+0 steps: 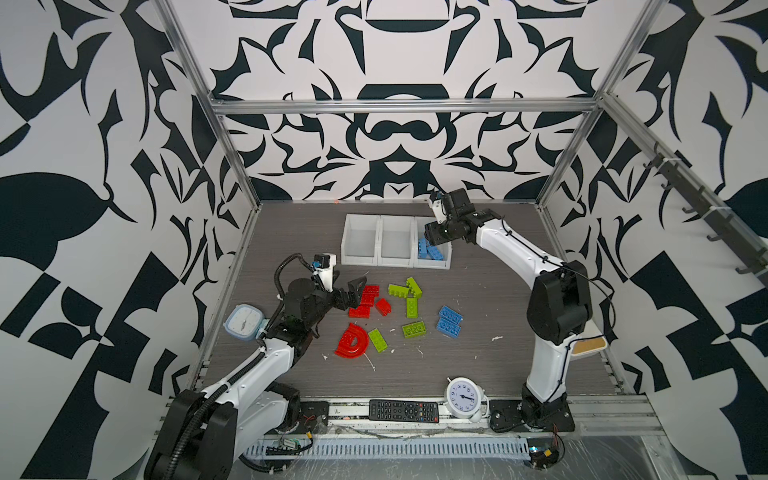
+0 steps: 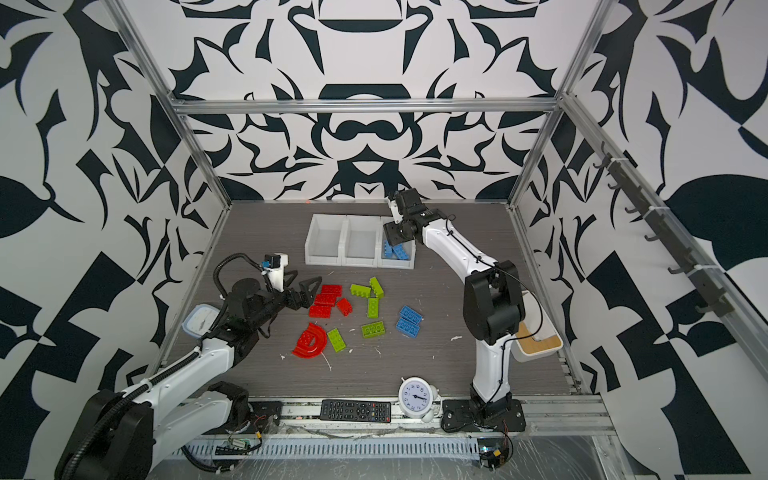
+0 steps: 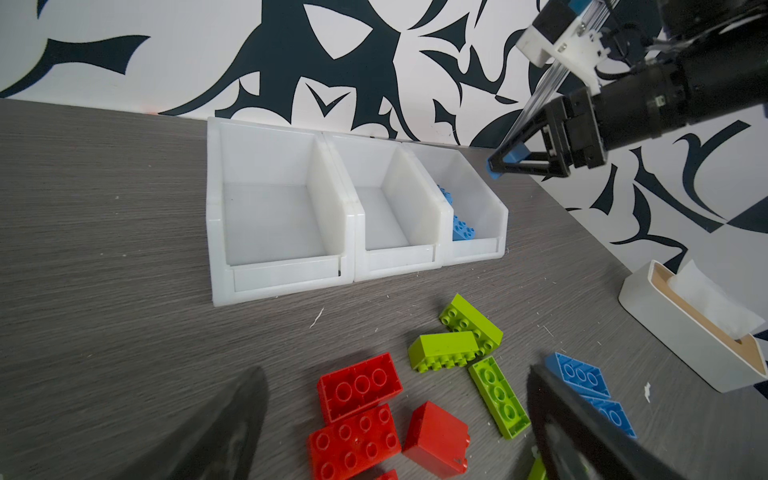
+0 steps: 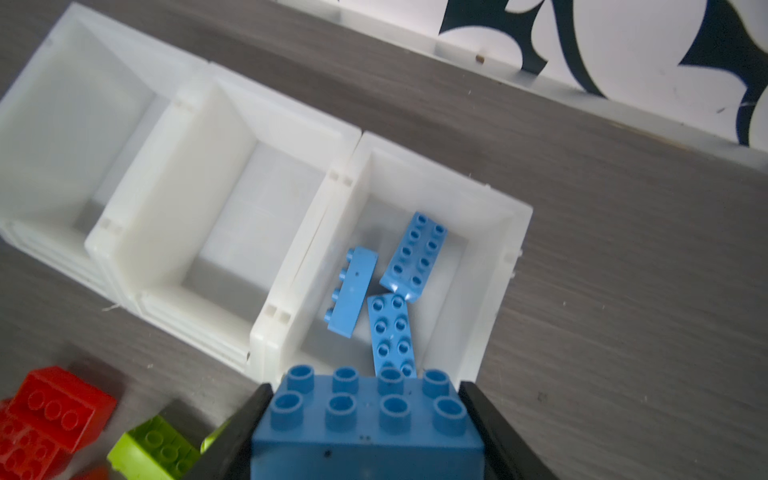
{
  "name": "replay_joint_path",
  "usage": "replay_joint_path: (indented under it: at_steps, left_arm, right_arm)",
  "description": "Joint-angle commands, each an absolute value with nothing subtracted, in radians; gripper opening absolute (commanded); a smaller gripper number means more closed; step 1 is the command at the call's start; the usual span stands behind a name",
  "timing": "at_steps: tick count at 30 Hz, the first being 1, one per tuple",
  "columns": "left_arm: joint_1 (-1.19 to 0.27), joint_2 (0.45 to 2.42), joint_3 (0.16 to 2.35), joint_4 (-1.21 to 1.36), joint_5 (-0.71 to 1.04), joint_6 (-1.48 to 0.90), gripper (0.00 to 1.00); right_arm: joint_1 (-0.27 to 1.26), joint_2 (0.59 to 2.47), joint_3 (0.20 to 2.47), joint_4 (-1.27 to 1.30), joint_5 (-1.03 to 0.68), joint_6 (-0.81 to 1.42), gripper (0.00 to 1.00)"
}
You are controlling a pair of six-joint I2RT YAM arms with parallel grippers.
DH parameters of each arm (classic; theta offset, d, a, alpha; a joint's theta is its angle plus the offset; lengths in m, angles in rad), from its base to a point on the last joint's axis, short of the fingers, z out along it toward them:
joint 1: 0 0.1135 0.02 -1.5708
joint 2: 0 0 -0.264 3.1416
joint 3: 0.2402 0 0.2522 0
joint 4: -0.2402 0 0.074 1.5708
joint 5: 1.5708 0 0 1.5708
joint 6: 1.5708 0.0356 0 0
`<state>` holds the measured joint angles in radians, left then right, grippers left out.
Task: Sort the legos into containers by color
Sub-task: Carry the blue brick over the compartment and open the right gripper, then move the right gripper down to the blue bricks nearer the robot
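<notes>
While the right gripper (image 1: 429,239) (image 2: 389,243) is hanging over the rightmost bin (image 1: 446,259) of the three bins (image 1: 359,261) in both top views, binned bricks (image 1: 434,252), all blue, are lying inside it. Whether the jaws are gripping anything is too small to tell from up here. The left gripper (image 1: 358,294) (image 2: 312,293) is hovering well above the table, just beside the red bricks (image 1: 368,297), with its jaws standing wide apart and holding nothing. On the table (image 1: 478,365) the green bricks (image 1: 409,299) are lying in the middle and a blue pair (image 1: 449,321) is sitting side by side to their right. The red arch (image 1: 352,341) is lying nearer the front edge, with one of the green bricks just beside it.

Seen from the left wrist, the left gripper's fingers (image 3: 232,415) are standing wide apart, gripping nothing. The red bricks (image 3: 357,411) are lying on the table between them, and the green bricks (image 3: 457,345) just past. Beyond, the bins (image 3: 282,286) are standing in a row, and the right gripper (image 3: 496,165) is hanging above the rightmost bin (image 3: 498,232), clamping a blue brick (image 3: 514,156).

Seen from the right wrist, the blue brick (image 4: 365,419) is sitting studs up between the right gripper's black fingers (image 4: 245,419). They are pressing on its two ends with the jaws roughly half open. It is hanging over the wall of the rightmost bin (image 4: 513,249) that faces the loose bricks. Three binned bricks (image 4: 390,332) are lying inside, one of them on its side. Some of the red bricks (image 4: 41,415) and green bricks (image 4: 153,449) are showing on the table nearby.
</notes>
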<state>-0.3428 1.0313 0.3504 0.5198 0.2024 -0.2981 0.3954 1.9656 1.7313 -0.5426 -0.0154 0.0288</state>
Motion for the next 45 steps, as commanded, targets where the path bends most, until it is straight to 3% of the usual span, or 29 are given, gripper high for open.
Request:
replay_joint_path:
  at_steps: [1, 20, 28, 36, 45]
  left_arm:
    - [-0.345, 1.013, 0.347, 0.531, 0.198, -0.294, 1.0]
    - [-0.344, 1.025, 0.349, 0.534, 0.2, -0.294, 1.0]
    - [-0.345, 1.017, 0.347, 0.533, 0.2, -0.292, 1.0]
    - [-0.345, 1.017, 0.347, 0.533, 0.199, -0.293, 1.0]
    - [-0.345, 1.011, 0.347, 0.531, 0.199, -0.294, 1.0]
  right_arm:
    - [0.375, 2.015, 1.86, -0.606, -0.043, -0.013, 0.56]
    - [0.307, 2.299, 2.211, -0.69, -0.096, -0.04, 0.6]
    - [0.307, 2.338, 2.274, -0.711, -0.1, -0.038, 0.67]
    - [0.306, 2.322, 2.262, -0.727, -0.115, -0.043, 0.81]
    - [0.307, 2.116, 2.024, -0.722, -0.146, -0.015, 0.81]
